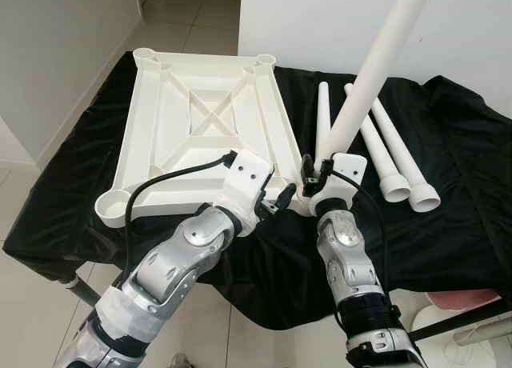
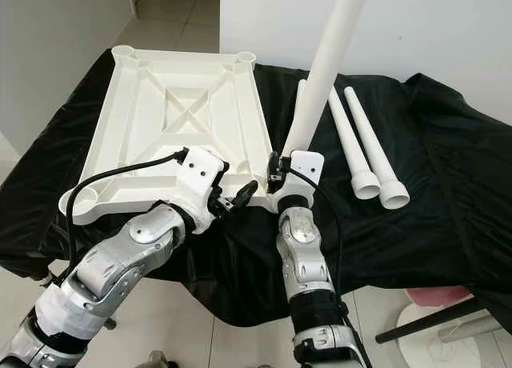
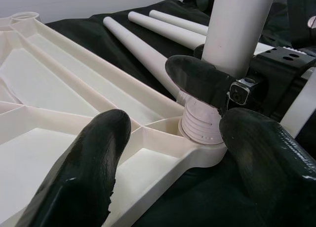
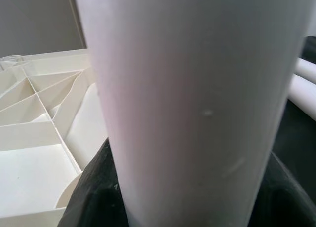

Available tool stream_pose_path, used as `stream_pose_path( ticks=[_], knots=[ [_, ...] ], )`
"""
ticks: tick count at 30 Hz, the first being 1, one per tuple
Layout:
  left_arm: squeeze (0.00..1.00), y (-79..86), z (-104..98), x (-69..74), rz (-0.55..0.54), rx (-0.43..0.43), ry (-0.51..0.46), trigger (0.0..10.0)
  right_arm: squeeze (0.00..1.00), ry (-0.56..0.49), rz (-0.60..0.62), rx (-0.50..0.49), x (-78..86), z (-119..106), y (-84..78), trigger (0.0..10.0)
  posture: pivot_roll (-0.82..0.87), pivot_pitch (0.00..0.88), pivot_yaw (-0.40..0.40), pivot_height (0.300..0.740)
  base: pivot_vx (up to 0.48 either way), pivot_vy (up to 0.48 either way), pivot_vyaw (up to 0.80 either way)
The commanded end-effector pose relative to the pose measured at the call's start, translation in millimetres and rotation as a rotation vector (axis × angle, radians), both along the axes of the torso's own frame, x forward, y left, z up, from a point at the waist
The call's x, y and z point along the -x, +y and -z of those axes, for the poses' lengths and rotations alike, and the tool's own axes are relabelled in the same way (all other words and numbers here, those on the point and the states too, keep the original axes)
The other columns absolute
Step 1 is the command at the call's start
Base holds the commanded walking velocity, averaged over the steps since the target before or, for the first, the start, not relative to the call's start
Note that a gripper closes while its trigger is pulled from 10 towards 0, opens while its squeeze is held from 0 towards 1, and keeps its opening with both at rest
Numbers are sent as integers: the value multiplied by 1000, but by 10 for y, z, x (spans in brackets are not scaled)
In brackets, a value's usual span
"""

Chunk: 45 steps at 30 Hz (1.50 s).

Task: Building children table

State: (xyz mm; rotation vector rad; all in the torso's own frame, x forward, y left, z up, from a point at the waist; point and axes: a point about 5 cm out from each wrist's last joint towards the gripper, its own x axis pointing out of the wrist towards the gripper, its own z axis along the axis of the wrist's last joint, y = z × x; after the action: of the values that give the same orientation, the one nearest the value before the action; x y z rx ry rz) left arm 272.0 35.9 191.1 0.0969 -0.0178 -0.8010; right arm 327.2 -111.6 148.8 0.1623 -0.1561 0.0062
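The white tabletop (image 1: 200,120) lies upside down on a black cloth, ribs up, with a round socket at each corner. My right gripper (image 1: 314,176) is shut on a long white leg (image 1: 376,64), which stands nearly upright and leans slightly right. The leg's threaded end (image 3: 201,126) sits in the near right corner socket (image 3: 197,155). In the right wrist view the leg (image 4: 192,108) is very close. My left gripper (image 1: 276,202) is open just left of that corner, its fingers (image 3: 84,177) spread on either side of it and holding nothing.
Three loose white legs (image 1: 384,152) lie side by side on the cloth (image 1: 448,192) right of the tabletop. The cloth's front edge hangs just before my arms. A white wall (image 1: 320,24) stands behind, tiled floor (image 1: 184,16) at the far left, and a pink object (image 1: 464,300) low right.
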Motion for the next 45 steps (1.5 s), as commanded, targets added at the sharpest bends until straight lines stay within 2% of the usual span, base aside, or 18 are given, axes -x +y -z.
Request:
stream_pose_path(
  ticks=[1,3,4,15,16,19,22,25,30,32,35,37,43,44,45],
  knots=[
    [0,-79,33,99,190,-15,9,10000,0,139,-23,-36,59,301,6,10000,48,80,-70,740,0,0,0],
    [0,-79,33,99,190,-15,9,10000,0,139,-23,-36,59,301,6,10000,48,80,-70,740,0,0,0],
    [0,-71,36,97,188,-16,10,10000,1000,86,-61,-42,66,215,6,10000,48,84,-70,740,0,0,0],
    [0,-70,35,110,188,-13,11,10000,1000,-10,-179,3,68,56,-99,10000,45,87,-70,740,0,0,0],
    [0,-72,36,113,188,-12,12,10000,0,-15,-210,10,66,50,-120,10000,43,88,-72,740,0,0,0],
    [0,-79,45,124,193,-13,13,10000,0,-34,-294,72,38,55,-280,10000,39,84,-74,740,0,0,0],
    [0,-84,47,126,194,-13,14,10000,0,-41,-324,82,32,45,-311,10000,37,82,-75,740,0,0,0],
    [0,-94,53,128,199,-13,15,10000,0,-60,-428,148,-6,-6,-372,10000,34,80,-74,740,0,0,0],
    [0,-106,60,131,208,-18,15,10000,0,-66,-507,195,-41,-39,-403,10000,29,74,-71,740,0,0,0],
    [0,-118,63,129,215,-21,14,10000,0,-69,-585,241,-92,-65,-436,10000,27,67,-66,740,0,0,0],
    [0,-121,62,127,217,-22,14,10000,0,-65,-606,252,-111,-72,-441,10000,27,67,-66,740,0,0,0],
    [0,-134,63,126,228,-30,11,10000,0,-45,-667,301,-164,-54,-449,10000,29,58,-61,740,0,0,0],
    [0,-143,71,130,235,-33,12,10000,0,-36,-691,311,-194,-38,-465,10000,31,51,-60,740,0,0,0],
    [0,-145,80,134,239,-37,14,10000,0,-31,-688,320,-211,-34,-476,4588,33,48,-61,740,0,0,0],
    [0,-145,80,134,239,-37,14,10000,0,-31,-688,320,-211,-34,-476,4588,33,48,-61,740,0,0,0]
  ],
)
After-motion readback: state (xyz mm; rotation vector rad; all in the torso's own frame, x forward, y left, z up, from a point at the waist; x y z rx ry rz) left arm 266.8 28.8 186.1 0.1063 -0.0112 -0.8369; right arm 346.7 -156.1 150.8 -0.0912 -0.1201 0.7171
